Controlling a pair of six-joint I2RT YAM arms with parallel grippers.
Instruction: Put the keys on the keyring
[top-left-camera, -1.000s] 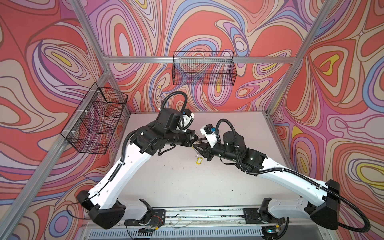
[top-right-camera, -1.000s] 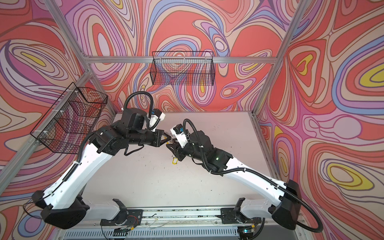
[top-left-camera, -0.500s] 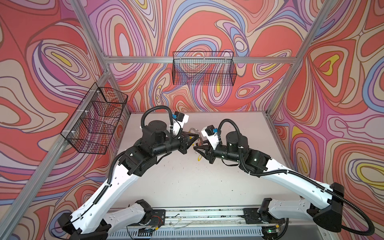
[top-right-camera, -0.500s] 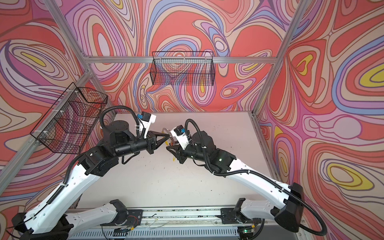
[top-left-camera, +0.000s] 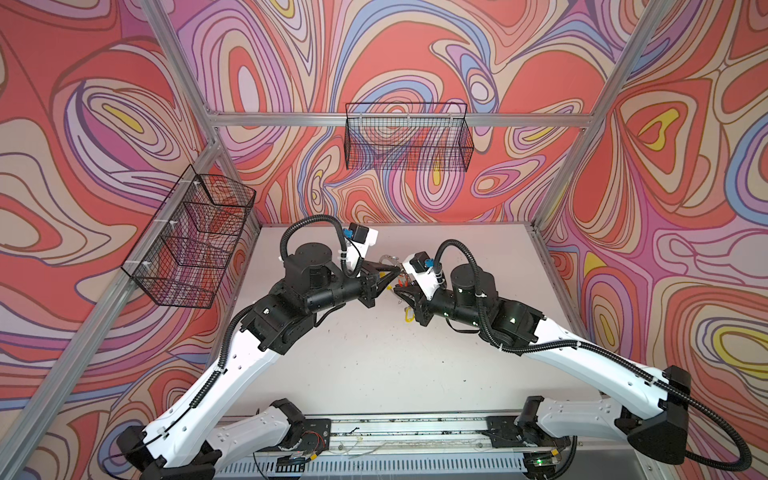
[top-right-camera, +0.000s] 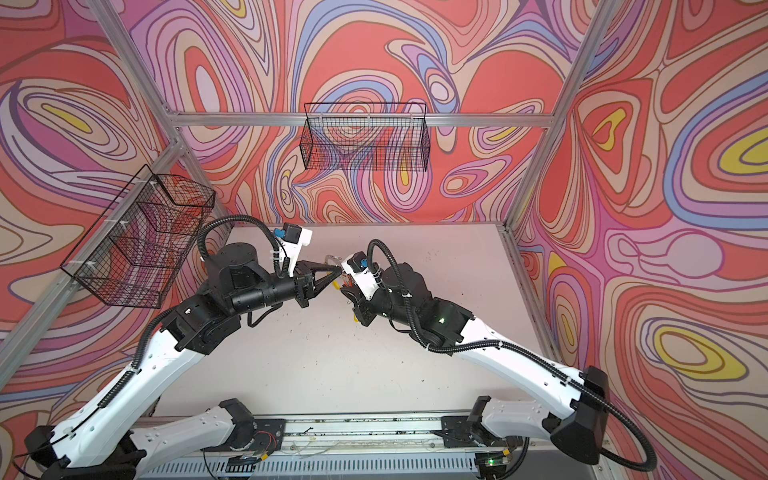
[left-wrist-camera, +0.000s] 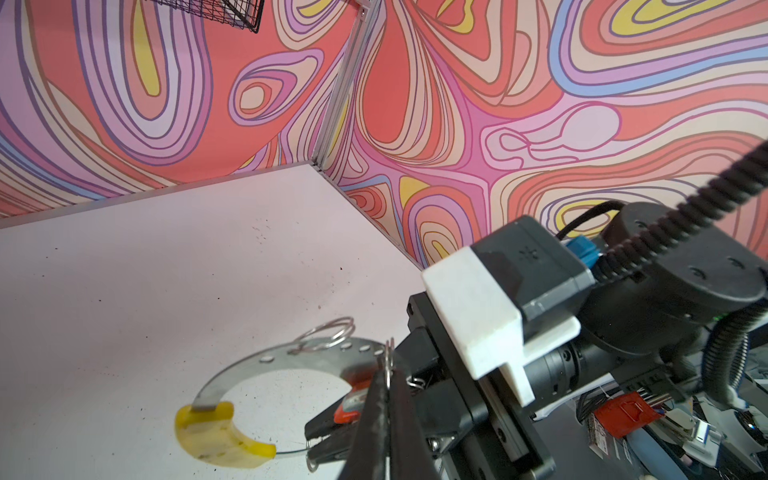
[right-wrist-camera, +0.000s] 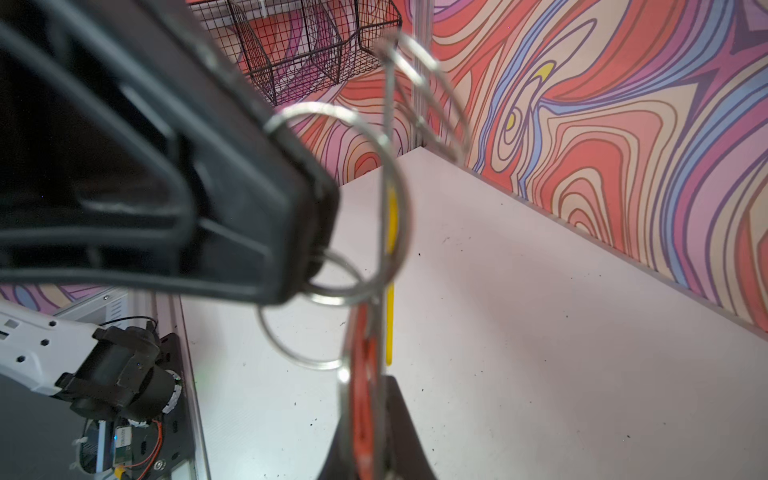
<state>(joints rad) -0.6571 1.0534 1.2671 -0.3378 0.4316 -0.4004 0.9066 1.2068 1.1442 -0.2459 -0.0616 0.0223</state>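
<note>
The keyring (left-wrist-camera: 291, 361), a flat grey ring with a yellow arc (left-wrist-camera: 216, 436), is held in the air above the table between both arms. My left gripper (left-wrist-camera: 388, 374) is shut on one of its wire split rings (left-wrist-camera: 389, 355). Facing it, my right gripper (right-wrist-camera: 370, 399) is shut on the red tag (right-wrist-camera: 361, 374) of a key. In both top views the two grippers (top-left-camera: 395, 272) (top-right-camera: 345, 286) meet tip to tip mid-table. A yellow tag (top-left-camera: 409, 316) shows just below the right gripper; I cannot tell whether it hangs or lies on the table.
A white table (top-left-camera: 374, 365) fills the floor between patterned walls. A wire basket (top-left-camera: 407, 141) hangs on the back wall and another (top-left-camera: 191, 237) on the left wall. The arms' base rail (top-left-camera: 399, 432) runs along the front edge.
My right gripper has closed onto the red tag. The left arm has swung its elbow down and outward, with its gripper staying shut at the keyring.
</note>
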